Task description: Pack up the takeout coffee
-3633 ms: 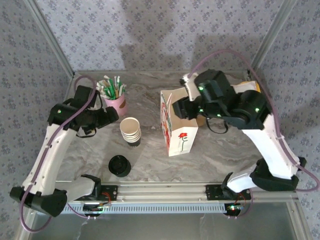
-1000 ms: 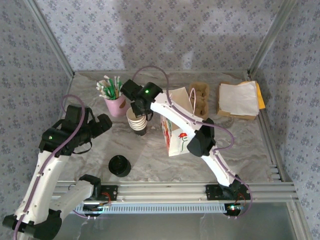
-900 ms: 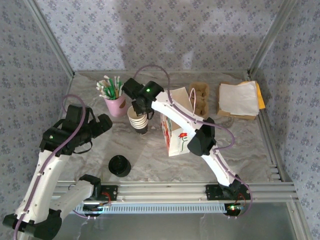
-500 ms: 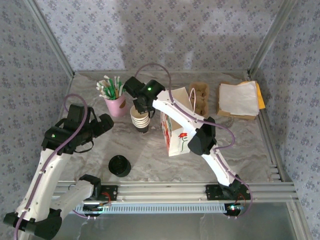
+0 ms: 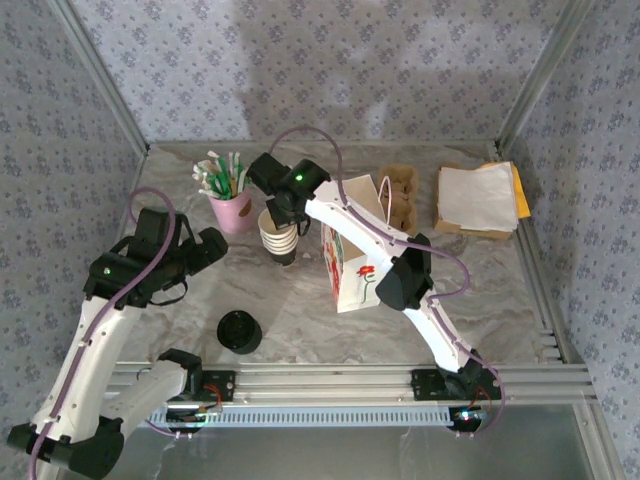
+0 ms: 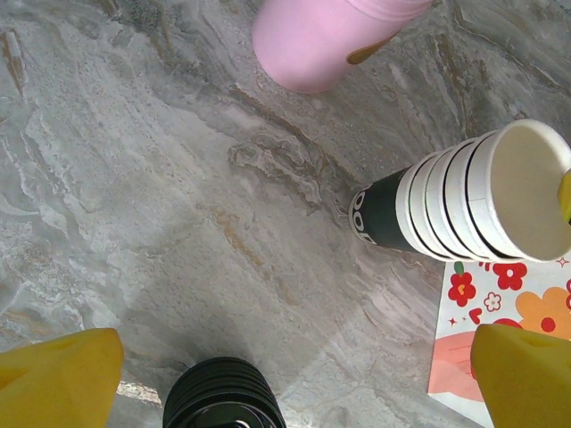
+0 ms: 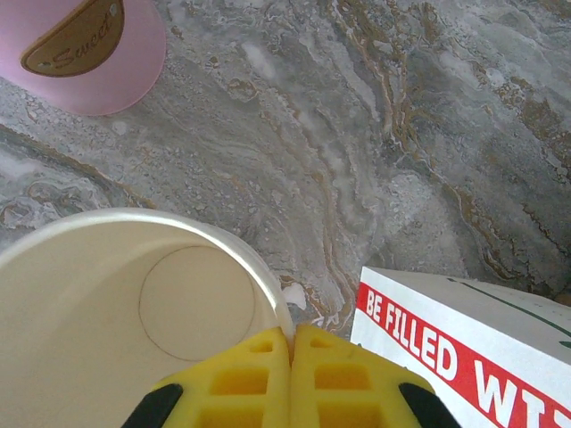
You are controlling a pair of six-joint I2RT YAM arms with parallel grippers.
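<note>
Against one second ago, the right hand (image 7: 290,341) is now pinched shut on the rim of the top cup (image 7: 107,294), its stack (image 6: 428,209) sits slightly farther back on the tabletop (image 5: 300,310), and the left hand (image 6: 287,374) stays wide.

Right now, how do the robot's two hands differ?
The left hand hangs wide open above the table, touching nothing; the right hand is pinched shut on the rim of the top cream cup. The left hand sits nearer the table's front; the right hand reaches farther back. Both have yellow fingers.
</note>
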